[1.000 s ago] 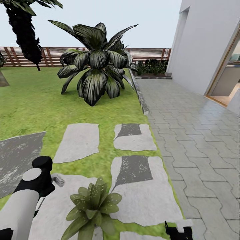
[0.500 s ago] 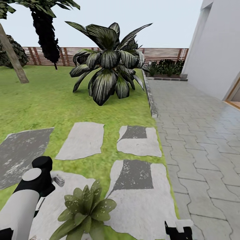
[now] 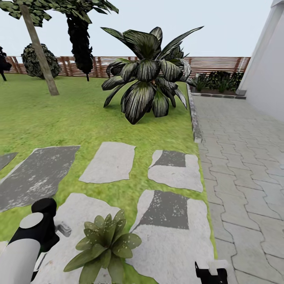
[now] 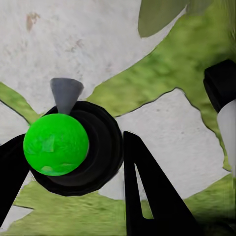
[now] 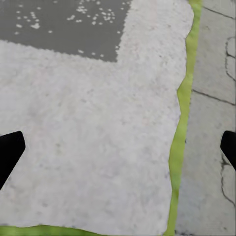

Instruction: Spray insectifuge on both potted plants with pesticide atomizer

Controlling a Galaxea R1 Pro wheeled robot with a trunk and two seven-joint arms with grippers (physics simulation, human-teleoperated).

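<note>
Left tool (image 4: 73, 187) pinching pesticide atomizer (image 4: 56, 144); potted plant (image 3: 103, 246) just beside. Right tool (image 5: 118, 147) spread over stepping stone (image 5: 88, 132).

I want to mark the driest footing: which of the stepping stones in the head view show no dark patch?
The stepping stone in the middle of the far row: uniformly pale grey. Its neighbours either side carry dark patches, as does the near stone on the right.

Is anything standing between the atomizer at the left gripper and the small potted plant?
Nothing visible does. The atomizer sits in the left gripper; only bare stepping stone and grass lie before the potted plant.
</note>
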